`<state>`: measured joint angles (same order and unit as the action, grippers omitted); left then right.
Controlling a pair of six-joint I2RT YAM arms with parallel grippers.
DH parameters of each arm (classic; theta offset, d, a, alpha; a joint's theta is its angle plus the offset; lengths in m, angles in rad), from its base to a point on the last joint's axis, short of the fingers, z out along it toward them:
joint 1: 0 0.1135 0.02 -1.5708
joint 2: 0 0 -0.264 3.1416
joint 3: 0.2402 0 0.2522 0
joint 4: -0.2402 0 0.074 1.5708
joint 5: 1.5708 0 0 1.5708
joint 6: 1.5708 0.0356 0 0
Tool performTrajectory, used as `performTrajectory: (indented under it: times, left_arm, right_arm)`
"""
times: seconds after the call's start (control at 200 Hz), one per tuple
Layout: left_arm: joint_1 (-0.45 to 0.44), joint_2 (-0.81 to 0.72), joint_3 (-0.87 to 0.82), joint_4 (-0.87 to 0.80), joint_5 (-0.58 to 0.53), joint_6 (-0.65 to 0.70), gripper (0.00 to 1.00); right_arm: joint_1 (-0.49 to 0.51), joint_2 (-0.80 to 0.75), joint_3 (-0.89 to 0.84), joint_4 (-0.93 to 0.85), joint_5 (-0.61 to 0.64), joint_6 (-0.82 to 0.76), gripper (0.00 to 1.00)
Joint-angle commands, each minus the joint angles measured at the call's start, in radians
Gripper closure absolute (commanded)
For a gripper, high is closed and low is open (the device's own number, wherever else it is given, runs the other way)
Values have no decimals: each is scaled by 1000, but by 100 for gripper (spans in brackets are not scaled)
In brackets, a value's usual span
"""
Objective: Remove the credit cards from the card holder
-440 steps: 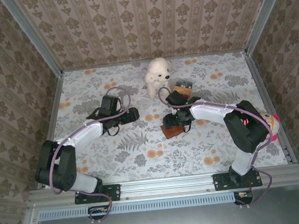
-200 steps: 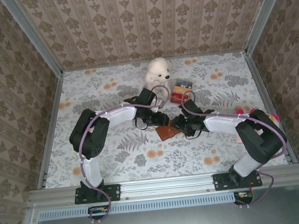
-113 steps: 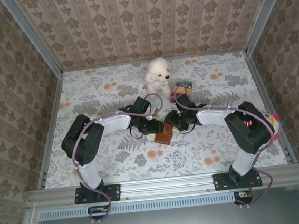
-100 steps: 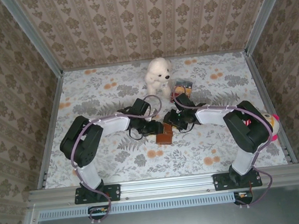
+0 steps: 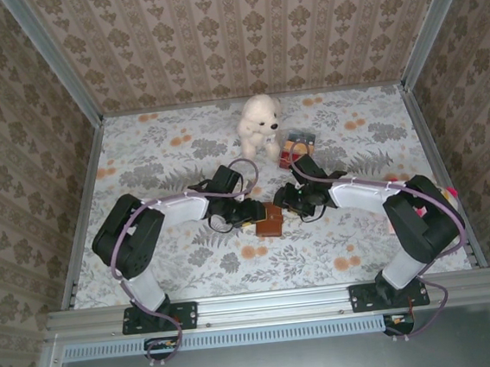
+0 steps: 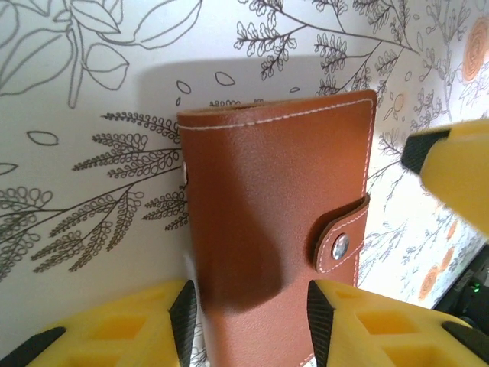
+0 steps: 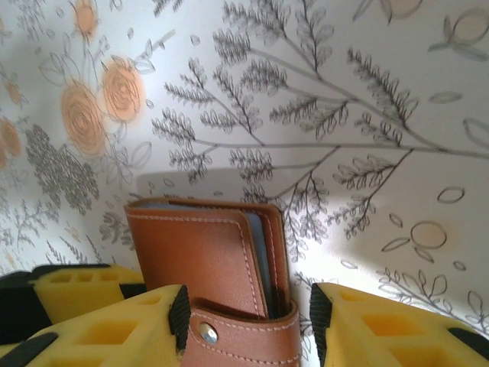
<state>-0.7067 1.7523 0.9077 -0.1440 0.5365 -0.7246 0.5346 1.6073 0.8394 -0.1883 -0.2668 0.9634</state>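
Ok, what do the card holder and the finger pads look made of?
The card holder looks like smooth brown leather or imitation, by its fine grain and pale stitching; its snap looks metal. The finger pads look matte black, probably rubber, with moulded ridges.

A brown card holder (image 5: 270,223) sits in the middle of the flowered surface (image 5: 155,153). The left pincer (image 5: 253,210) meets it from the left and the right pincer (image 5: 285,202) from the right. Behind them are a white plush toy (image 5: 258,123) and a striped box (image 5: 298,148).
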Motion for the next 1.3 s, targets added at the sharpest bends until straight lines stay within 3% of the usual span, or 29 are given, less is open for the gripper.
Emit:
performTrajectory:
  times: [0.0, 0.16, 0.555, 0.83, 1.065, 1.295]
  left_arm:
    - [9, 19, -17, 38, 32, -46, 55]
    - [18, 25, -33, 49, 36, -63, 55]
    - [48, 26, -93, 243, 179, -164, 57]
    - [73, -42, -129, 280, 192, -190, 72]
    - [76, -85, -107, 221, 178, -150, 84]
    - [76, -96, -80, 194, 181, -126, 92]
  right_arm:
    - [19, 19, -10, -14, -61, -21, 55]
    - [27, 69, -9, 32, -115, -13, 62]
    - [28, 117, -21, 94, -150, 13, 63]
    - [25, 94, -22, 86, -125, -2, 62]
    - [25, 2, 21, -36, -16, -94, 57]
    - [34, -47, 30, 0, -93, -135, 53]
